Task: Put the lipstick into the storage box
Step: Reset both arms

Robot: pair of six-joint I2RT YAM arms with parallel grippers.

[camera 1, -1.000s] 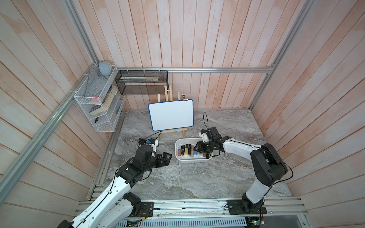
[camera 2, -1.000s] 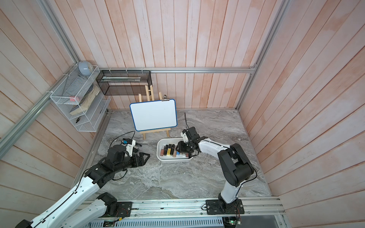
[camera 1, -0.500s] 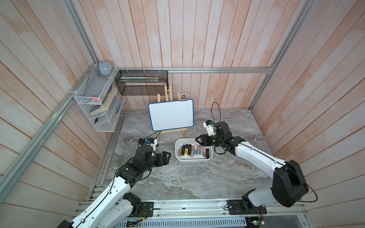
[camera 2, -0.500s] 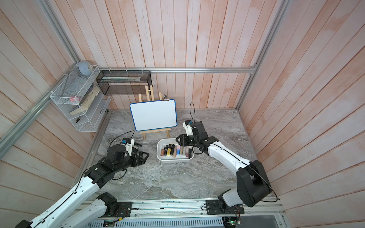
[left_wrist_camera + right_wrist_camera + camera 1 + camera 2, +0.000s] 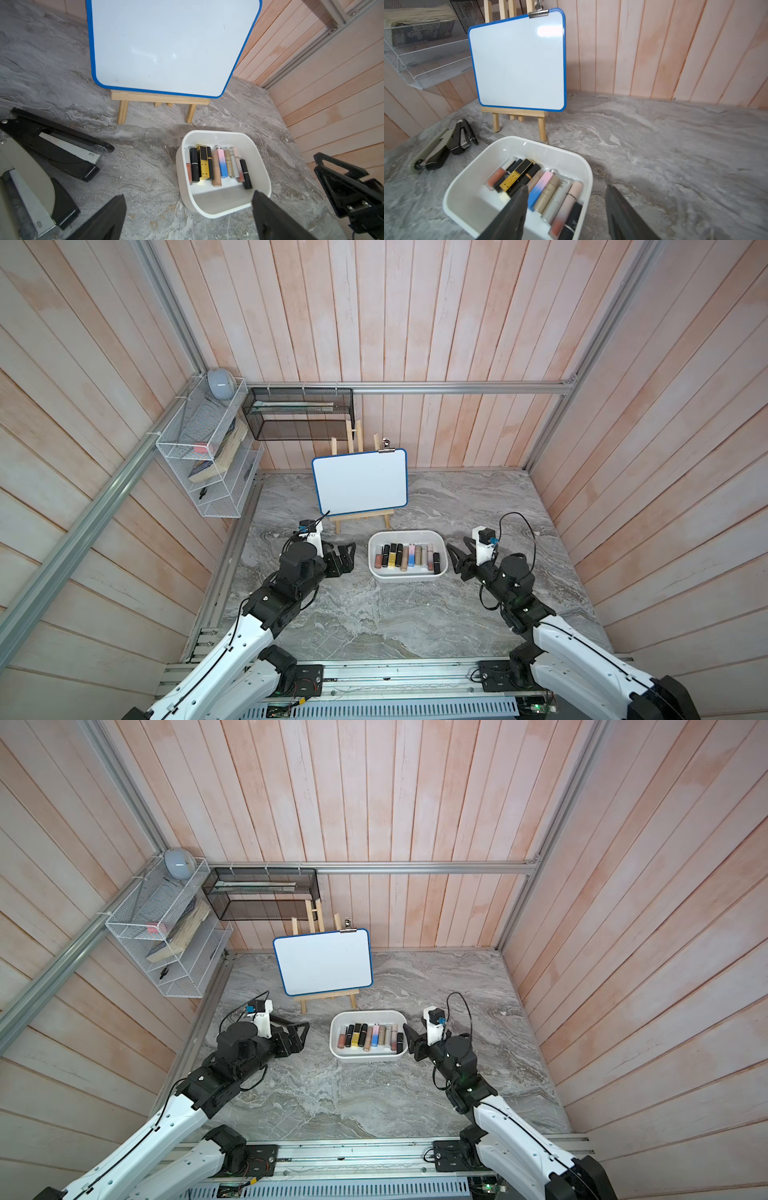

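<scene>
The colourful lipsticks point(image 5: 406, 559) lay rowed inside the shallow white plastic storage box point(image 5: 407, 577), the left gripper point(image 5: 350, 558) and right gripper point(image 5: 454, 559) spread empty at its left and right, where a low sweep might have knocked its rim.

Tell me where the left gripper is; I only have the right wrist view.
Observer: The left gripper is open and empty beside the storage box, on the side away from yours.
Operator: Check whether my right gripper is over the lipsticks.
Observer: In both top views the right gripper stands open beside the box's end wall, apart from the lipsticks.
Operator: Confirm the black lipstick that my frame cuts off.
Observer: The black lipstick lies wholly inside, at the row's end nearest your gripper.
</scene>
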